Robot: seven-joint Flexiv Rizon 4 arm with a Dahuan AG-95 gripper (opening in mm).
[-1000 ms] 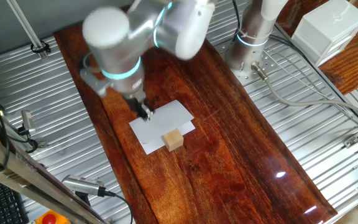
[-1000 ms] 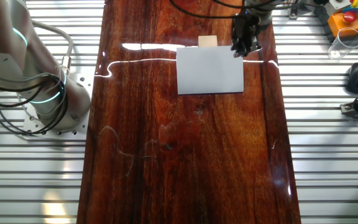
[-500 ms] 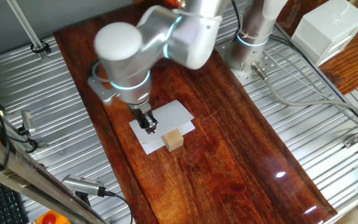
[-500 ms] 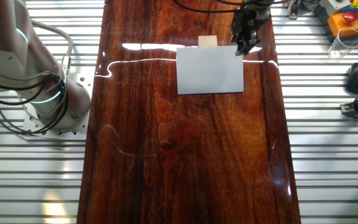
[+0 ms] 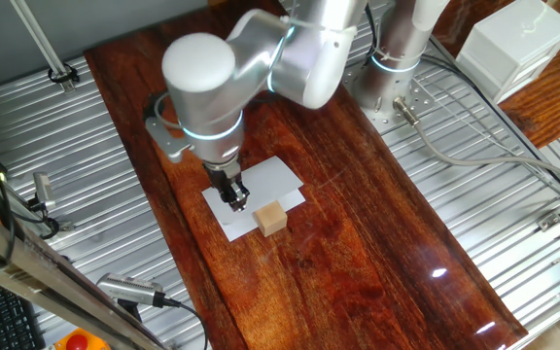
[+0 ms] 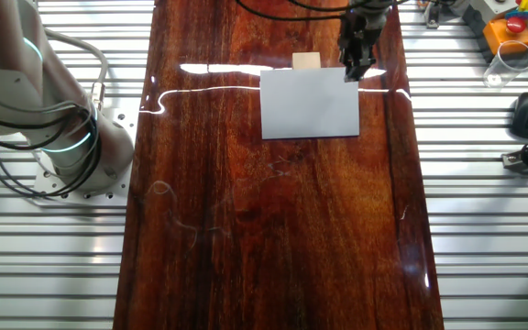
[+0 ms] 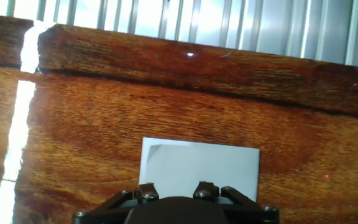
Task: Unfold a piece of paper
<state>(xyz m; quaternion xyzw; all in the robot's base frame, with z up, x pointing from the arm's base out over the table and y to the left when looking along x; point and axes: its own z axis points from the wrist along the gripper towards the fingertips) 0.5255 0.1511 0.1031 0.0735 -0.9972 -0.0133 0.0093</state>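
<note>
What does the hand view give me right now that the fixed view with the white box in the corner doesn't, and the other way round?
Only the hand view shows the far edge of the paper close up, lying flat on the wood, with metal slats beyond the table. Only the fixed view shows the arm, the gripper over the paper's corner, the wooden cube at the sheet's edge and the white box. Both show the white paper on the dark table.
</note>
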